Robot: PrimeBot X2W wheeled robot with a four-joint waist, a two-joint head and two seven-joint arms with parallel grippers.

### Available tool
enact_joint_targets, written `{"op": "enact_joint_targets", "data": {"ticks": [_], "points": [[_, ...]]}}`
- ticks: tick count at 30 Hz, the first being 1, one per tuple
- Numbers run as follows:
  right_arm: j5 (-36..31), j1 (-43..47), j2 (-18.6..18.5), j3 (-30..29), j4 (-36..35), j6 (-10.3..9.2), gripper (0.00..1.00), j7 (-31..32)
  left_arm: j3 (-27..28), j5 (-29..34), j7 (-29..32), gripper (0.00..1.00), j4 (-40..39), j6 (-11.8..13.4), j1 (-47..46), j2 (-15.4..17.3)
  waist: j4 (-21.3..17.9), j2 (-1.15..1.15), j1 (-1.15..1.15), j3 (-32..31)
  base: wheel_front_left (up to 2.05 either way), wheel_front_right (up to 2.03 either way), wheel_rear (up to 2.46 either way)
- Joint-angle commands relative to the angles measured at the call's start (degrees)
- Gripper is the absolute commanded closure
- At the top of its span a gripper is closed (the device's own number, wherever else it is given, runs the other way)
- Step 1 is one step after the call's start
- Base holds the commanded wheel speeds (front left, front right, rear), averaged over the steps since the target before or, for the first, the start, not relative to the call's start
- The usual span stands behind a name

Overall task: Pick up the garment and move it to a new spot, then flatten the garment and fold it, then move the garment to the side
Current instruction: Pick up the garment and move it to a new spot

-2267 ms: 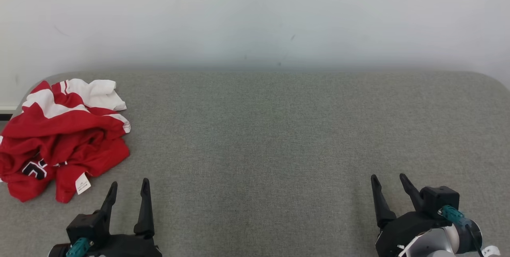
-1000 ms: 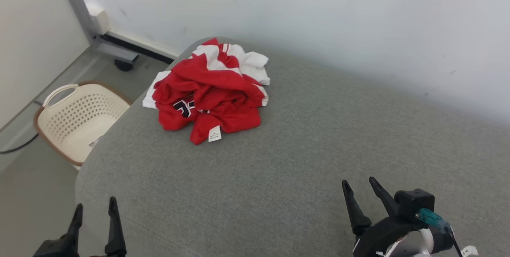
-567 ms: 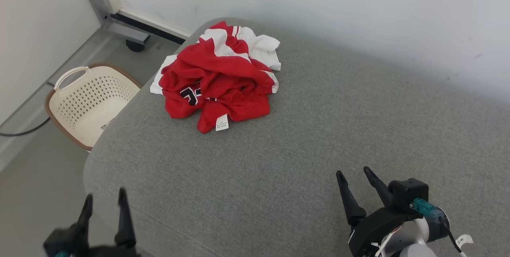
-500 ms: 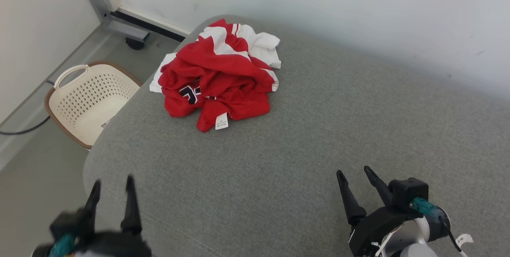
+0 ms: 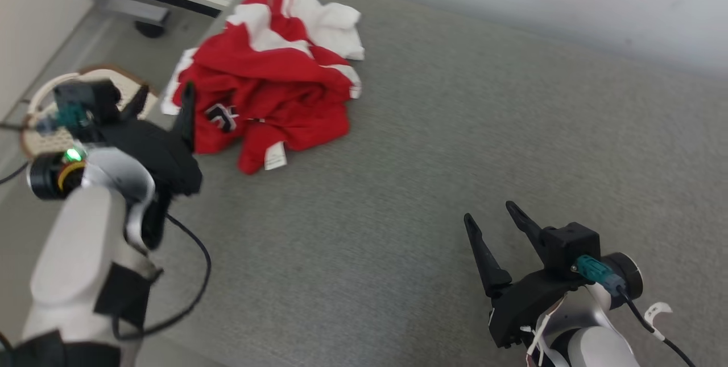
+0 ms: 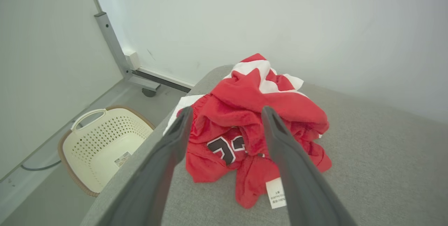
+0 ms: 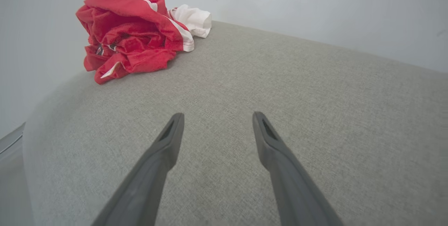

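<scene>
Garment (image 5: pixel 273 88), a crumpled red-and-white jersey with a white tag (image 5: pixel 275 156), lies heaped at the far left corner of the grey upholstered surface (image 5: pixel 432 128). On the floor left of that corner stands a cream perforated basket (image 6: pixel 105 133); a small pale slip (image 6: pixel 122 157) lies on its bottom. Left gripper (image 5: pixel 165 95) hangs just beside the heap's left edge, fingers spread, gripping nothing; its wrist view frames the jersey between them. Right gripper (image 5: pixel 488 211) sits well apart at the near right, fingers likewise spread and empty, over bare fabric.
</scene>
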Motion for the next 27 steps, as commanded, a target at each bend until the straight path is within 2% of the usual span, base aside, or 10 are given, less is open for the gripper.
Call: {"op": "enact_joint_targets", "data": {"ticks": [1, 5, 10, 21, 22, 23, 24, 27], "points": [[-0.30, 0.20, -0.64, 0.31, -0.85, -0.12, 0.00, 0.43, 0.31, -0.95, 1.46, 0.00, 1.96, -0.09, -2.35, 0.01, -7.07, 0.00, -0.01, 6.47, 0.00, 0.00, 0.00], [-0.30, 1.02, -1.68, 0.79, -3.13, -0.12, 0.00, 1.42, 1.51, -1.95, 5.03, 0.00, 6.54, 1.01, -8.01, 1.76, -10.58, 0.00, -0.01, 9.06, 0.00, 0.00, 0.00], [-0.28, 2.11, -1.92, 0.56, -5.55, -0.12, 0.00, 1.97, 2.80, -1.88, 7.29, 0.00, 10.74, 3.75, -11.97, 4.27, -14.23, 0.00, -0.01, 11.50, 0.00, 0.00, 0.00], [-0.46, 2.15, -1.84, -0.06, -7.78, -0.12, 0.00, 1.81, 2.95, -0.79, 9.22, 0.00, 15.74, 8.13, -13.50, 7.41, -16.99, 0.00, -0.01, 13.50, 0.00, 0.00, 0.00], [-0.40, 2.13, -1.78, -0.07, -7.61, -0.12, 0.00, 1.75, 2.56, -0.47, 9.22, 0.46, 16.11, 8.39, -13.32, 7.70, -17.11, 0.00, -0.01, 13.35, 0.00, 0.00, 0.00], [-0.32, 2.08, -1.71, -0.13, -7.47, -0.12, 0.00, 1.72, 2.36, -0.13, 9.03, 0.96, 16.36, 8.48, -13.14, 7.98, -17.17, 0.00, -0.01, 13.20, 0.00, 0.00, 0.00], [-0.27, 2.03, -1.66, -0.29, -7.28, -0.12, 0.00, 1.57, 2.20, 0.08, 8.74, 1.00, 16.50, 8.41, -12.92, 8.11, -17.21, 0.00, -0.01, 12.97, 0.00, 0.00, 0.00], [0.08, 1.66, -1.43, -0.52, -6.83, -0.12, 0.00, 1.09, 1.99, 0.32, 7.15, 1.00, 16.53, 8.35, -12.45, 8.62, -17.35, 0.00, -0.01, 12.10, 0.00, 0.00, 0.00]]}}
